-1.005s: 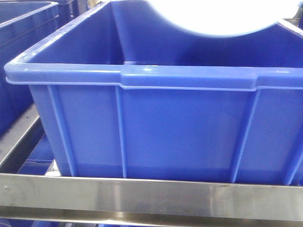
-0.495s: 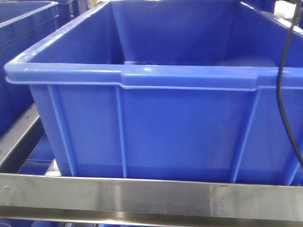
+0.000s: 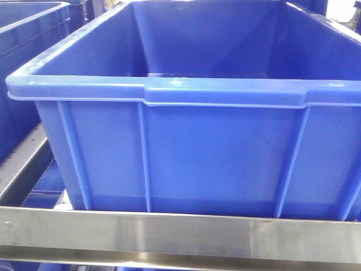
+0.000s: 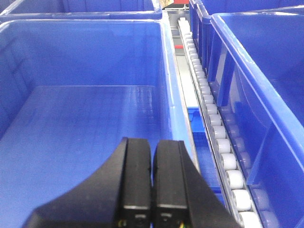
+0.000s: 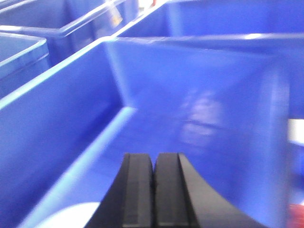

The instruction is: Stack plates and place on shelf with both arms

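Note:
In the right wrist view a pale rounded plate edge (image 5: 66,217) shows at the bottom left, low inside a blue crate (image 5: 61,123); the picture is blurred and most of the plate is cut off. My right gripper (image 5: 153,156) is shut and empty, just right of and above that edge. Over the floor of another blue crate (image 4: 85,118) my left gripper (image 4: 152,142) hangs shut with nothing in it. The shelf shows as a brushed steel front rail (image 3: 180,237) under the big crate (image 3: 186,152) in the front view. Neither gripper appears in the front view.
More blue crates stand around: one at the far left (image 3: 28,34), others at the right of the left wrist view (image 4: 266,71). A track of white rollers (image 4: 213,128) runs between the crates. A steel side rail (image 3: 22,164) slants at the left.
A second ago a pale plate filled the top of the front view above the crate. Half a second ago only a black cable hung at the right. Now both are gone.

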`<move>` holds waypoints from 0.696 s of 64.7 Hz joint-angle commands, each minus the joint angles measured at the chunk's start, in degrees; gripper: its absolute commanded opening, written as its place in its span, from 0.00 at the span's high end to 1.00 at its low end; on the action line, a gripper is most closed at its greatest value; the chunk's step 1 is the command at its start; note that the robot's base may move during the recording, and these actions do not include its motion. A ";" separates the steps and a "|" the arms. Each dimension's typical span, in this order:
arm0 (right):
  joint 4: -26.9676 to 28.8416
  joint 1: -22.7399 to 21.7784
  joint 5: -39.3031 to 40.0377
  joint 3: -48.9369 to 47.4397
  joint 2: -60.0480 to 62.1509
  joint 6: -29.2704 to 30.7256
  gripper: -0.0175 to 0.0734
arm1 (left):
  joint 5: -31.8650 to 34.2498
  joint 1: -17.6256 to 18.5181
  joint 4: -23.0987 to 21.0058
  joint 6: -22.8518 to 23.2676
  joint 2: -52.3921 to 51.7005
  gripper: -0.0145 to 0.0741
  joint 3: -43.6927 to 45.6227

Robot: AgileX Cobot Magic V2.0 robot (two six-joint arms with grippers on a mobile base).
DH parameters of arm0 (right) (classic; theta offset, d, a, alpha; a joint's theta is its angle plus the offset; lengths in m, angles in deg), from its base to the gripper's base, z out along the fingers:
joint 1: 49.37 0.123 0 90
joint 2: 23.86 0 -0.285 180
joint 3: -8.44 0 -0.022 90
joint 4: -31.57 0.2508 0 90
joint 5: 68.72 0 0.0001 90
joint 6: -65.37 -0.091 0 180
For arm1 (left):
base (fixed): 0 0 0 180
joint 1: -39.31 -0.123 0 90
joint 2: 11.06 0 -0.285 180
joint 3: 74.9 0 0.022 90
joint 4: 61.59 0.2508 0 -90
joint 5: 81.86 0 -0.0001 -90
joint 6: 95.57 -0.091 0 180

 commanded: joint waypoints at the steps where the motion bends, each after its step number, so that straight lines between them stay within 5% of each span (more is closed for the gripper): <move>1: -0.27 -1.50 2.51 0.94 5.62 0.80 0.75 | 4.89 0.32 -0.18 0.54 0.50 0.74 1.80; 45: -0.47 -2.15 -22.40 9.37 43.06 0.77 0.75 | 4.89 0.32 -0.18 0.54 0.50 0.74 1.80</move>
